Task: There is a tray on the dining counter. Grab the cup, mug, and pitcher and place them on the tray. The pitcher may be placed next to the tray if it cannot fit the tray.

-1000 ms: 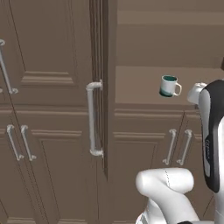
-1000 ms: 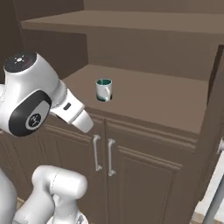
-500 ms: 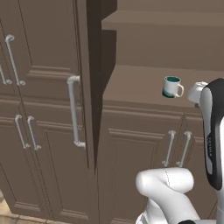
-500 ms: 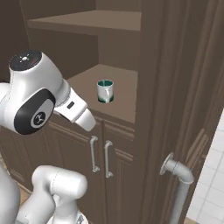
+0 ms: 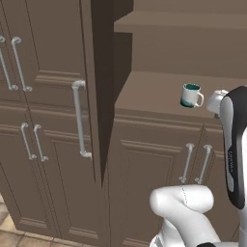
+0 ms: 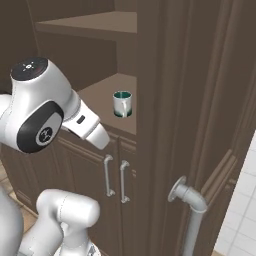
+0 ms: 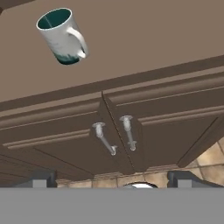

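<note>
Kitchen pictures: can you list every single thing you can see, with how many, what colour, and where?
mug: one, white with a teal inside and white handle, standing upright on the brown shelf.
shelf: one, brown, open nook above the low cabinet doors; another shelf board sits higher up.
low cabinet doors: two, dark brown, under the shelf, each with a silver bar handle.
tall cabinet doors: dark brown, left of the nook, with silver handles.
floor: tan tiles, below the cabinets.
gripper: one, dark finger tips set wide apart, open, holding nothing, aimed at the low doors below the mug.
</note>
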